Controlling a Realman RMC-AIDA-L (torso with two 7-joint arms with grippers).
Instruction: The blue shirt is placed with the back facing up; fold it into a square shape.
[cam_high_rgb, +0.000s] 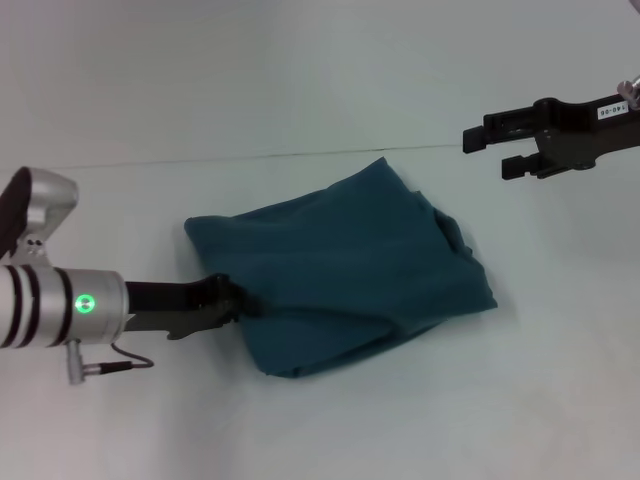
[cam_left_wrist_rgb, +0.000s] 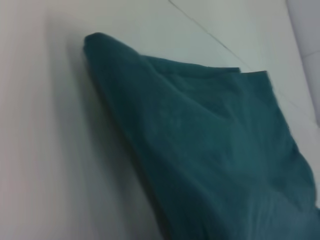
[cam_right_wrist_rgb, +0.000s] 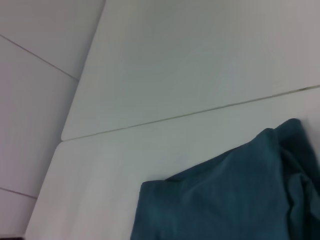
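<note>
left claw (cam_high_rgb: 238, 303) low at near-left edge of blue shirt (cam_high_rgb: 350, 265), tips tucked into cloth (grip state cannot tell). shirt lies folded in rough square, mid white tabletop (cam_high_rgb: 300, 80). right claw (cam_high_rgb: 490, 150) raised far right, fingers parted, holding nothing.

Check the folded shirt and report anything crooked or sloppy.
The blue shirt is folded but askew: a rough, tilted quadrilateral rather than a neat square. Its right side is bunched and wrinkled. The left gripper is at its near left edge; the right gripper hovers open, clear of it. No damage shows.
</note>
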